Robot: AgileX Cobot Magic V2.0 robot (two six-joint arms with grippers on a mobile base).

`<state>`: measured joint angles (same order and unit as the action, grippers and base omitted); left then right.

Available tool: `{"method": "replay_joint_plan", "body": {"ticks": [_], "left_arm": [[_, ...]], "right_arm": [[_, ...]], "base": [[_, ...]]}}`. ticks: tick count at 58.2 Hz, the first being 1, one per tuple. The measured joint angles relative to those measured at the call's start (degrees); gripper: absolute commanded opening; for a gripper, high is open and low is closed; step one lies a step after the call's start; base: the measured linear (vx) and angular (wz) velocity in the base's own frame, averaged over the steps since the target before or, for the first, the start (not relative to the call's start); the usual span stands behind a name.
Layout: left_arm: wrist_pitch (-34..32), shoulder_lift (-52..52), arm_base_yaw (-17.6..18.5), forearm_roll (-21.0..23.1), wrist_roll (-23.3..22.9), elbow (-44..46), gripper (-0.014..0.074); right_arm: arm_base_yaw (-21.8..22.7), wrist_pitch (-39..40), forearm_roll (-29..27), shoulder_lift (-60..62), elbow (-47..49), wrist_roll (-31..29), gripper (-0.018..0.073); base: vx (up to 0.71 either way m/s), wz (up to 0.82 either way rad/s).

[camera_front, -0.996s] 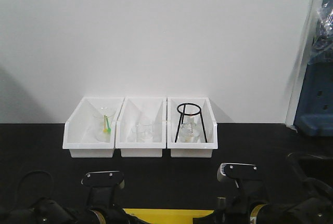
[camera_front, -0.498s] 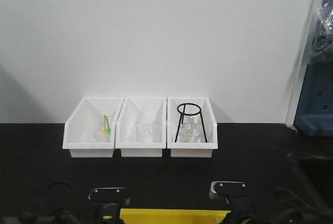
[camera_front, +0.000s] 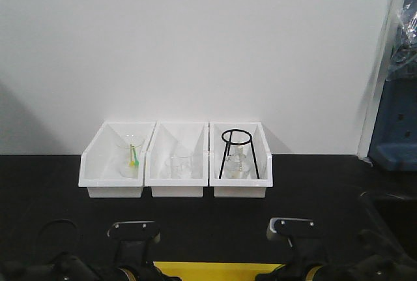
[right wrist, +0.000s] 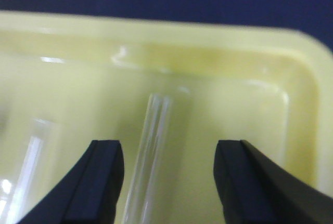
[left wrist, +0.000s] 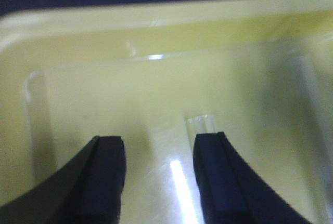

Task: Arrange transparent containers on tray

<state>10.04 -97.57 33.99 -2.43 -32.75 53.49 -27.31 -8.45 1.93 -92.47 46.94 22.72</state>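
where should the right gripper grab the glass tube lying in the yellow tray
Grip the test tube across its straight middle, coming straight down from above. It lies flat on the tray, running lengthwise between the open right gripper fingers, so they would close on its round sides. It is slippery, so close gently.

Your wrist views: soft, blurred throughout. Glare streak on tray (left wrist: 78, 68) between left gripper (left wrist: 158, 177) fingers. Front view: evenly bright, soft shadows.
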Motion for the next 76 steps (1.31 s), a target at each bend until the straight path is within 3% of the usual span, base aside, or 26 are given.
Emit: {"method": "replay_joint_plan", "body": {"ticks": [7, 16, 28, 33, 48, 76], "left_arm": [[0.54, 7.03, -0.85, -3.65, 0.0, 0.0, 0.039], [1.03, 20.18, -1.6, -9.29, 0.0, 0.0, 0.0309], [1.63, 36.96, -1.78, -21.18, 0.0, 0.0, 0.0163], [3.4, 42.57, -1.78, -24.18, 0.0, 0.0, 0.0099], [7.31, 50.3, -1.78, -25.33, 0.0, -0.07, -0.0008], [8.03, 50.73, -1.78, -25.33, 0.0, -0.07, -0.0008]], "right_arm": [[0.61, -0.07, 1.82, 9.41, 0.0, 0.0, 0.0394], [0.69, -0.78, 8.92, 24.91, 0.0, -0.22, 0.0284], [0.69, -5.15, 17.96, 39.95, 0.0, -0.36, 0.0132], [0.69, -6.67, 19.65, 43.4, 0.0, -0.36, 0.0082], [0.69, -8.44, 19.8, 45.97, 0.0, -0.2, 0.0004], [0.69, -8.53, 19.8, 45.97, 0.0, -0.15, 0.0005]], "base": [[0.0, 0.0], [0.0, 0.0], [0.0, 0.0], [0.0, 0.0], [0.0, 0.0], [0.0, 0.0]]}}
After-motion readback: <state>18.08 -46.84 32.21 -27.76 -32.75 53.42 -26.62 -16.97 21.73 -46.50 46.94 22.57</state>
